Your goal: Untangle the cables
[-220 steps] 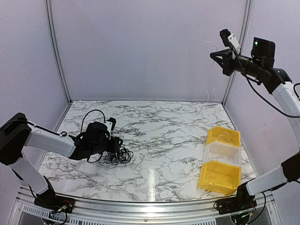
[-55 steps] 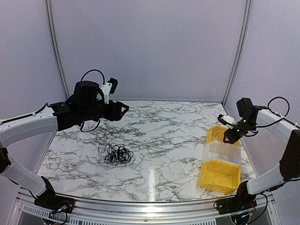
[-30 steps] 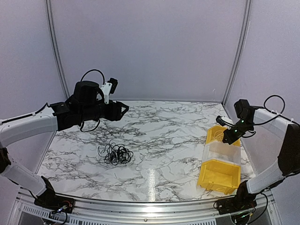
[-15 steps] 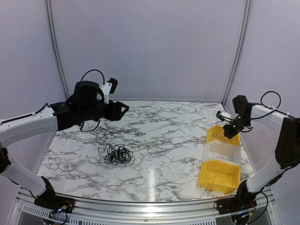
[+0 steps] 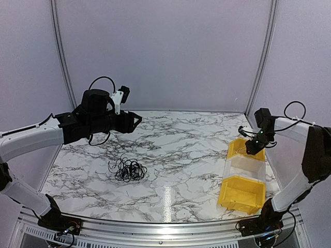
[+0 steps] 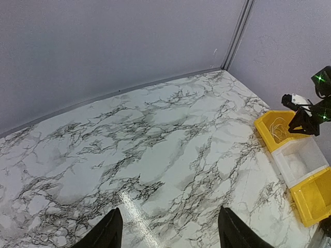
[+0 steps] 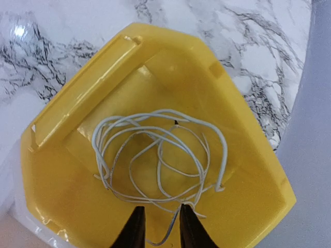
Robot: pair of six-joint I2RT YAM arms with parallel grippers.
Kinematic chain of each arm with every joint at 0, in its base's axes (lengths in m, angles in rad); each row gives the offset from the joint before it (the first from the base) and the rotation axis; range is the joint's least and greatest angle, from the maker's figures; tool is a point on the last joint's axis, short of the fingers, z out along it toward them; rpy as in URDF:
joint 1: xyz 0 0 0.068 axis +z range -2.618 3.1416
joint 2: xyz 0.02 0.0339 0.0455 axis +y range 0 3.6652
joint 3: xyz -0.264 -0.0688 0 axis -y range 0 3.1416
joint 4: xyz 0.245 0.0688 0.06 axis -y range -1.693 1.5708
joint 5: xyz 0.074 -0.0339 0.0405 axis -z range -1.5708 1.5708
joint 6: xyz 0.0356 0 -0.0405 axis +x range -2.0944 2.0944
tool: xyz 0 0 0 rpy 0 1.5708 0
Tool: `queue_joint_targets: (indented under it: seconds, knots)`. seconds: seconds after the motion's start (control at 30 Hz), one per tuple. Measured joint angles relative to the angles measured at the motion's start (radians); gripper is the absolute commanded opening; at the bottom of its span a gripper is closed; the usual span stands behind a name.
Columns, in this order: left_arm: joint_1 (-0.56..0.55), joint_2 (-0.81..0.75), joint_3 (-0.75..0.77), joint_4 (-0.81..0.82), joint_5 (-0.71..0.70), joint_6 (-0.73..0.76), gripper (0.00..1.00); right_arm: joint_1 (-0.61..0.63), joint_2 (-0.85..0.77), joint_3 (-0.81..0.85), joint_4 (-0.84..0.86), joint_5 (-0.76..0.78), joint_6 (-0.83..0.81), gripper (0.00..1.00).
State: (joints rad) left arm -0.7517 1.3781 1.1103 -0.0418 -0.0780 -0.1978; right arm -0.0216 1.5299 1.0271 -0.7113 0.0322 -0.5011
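The black cables (image 5: 126, 170) lie in a small wiry tangle on the marble table, left of centre, with nothing touching them. My left gripper (image 5: 135, 120) hangs high above and behind the tangle. In the left wrist view its fingers (image 6: 106, 235) stand far apart, open, with only bare marble between them. White cables lie coiled inside the far yellow bin (image 7: 248, 170). My right gripper (image 7: 161, 230) hovers just over that coil, open by a narrow gap. A loose white strand runs below the gap, and neither finger pinches it.
Three bins stand in a row at the right edge: the far yellow bin (image 5: 247, 151), a clear one (image 5: 245, 168) and a near yellow one (image 5: 241, 195). Grey walls close the table at the back and on both sides.
The right gripper's jaws have parted over the far yellow bin, leaving the white cables lying inside it, and the wrist has come down a long way and across to the bin. The left arm has risen and the black tangle has not moved.
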Motion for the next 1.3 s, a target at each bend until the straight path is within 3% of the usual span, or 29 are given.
queue_joint_targets:
  seconds: [0.2,0.4,0.7,0.93,1.1,1.3]
  knots:
    - [0.0,0.024,0.021,-0.037,-0.108,-0.003,0.67,0.0,-0.145,0.059,-0.039,-0.031,0.011,0.37]
    - [0.0,0.051,0.033,-0.148,-0.217,-0.105,0.61,0.072,-0.274,0.074,-0.041,-0.172,0.022,0.42]
    - [0.0,-0.162,-0.346,-0.232,-0.264,-0.359,0.57,0.181,-0.307,-0.067,0.145,-0.643,-0.001,0.42]
    - [0.0,-0.224,-0.479,-0.261,-0.246,-0.497,0.54,0.282,-0.249,-0.164,0.214,-0.736,-0.048,0.42]
    - [0.0,-0.171,-0.468,-0.253,-0.245,-0.522,0.46,0.287,-0.243,-0.182,0.223,-0.738,-0.073,0.42]
    - [0.0,-0.024,-0.41,-0.235,-0.247,-0.512,0.23,0.287,-0.243,-0.182,0.225,-0.726,-0.086,0.42]
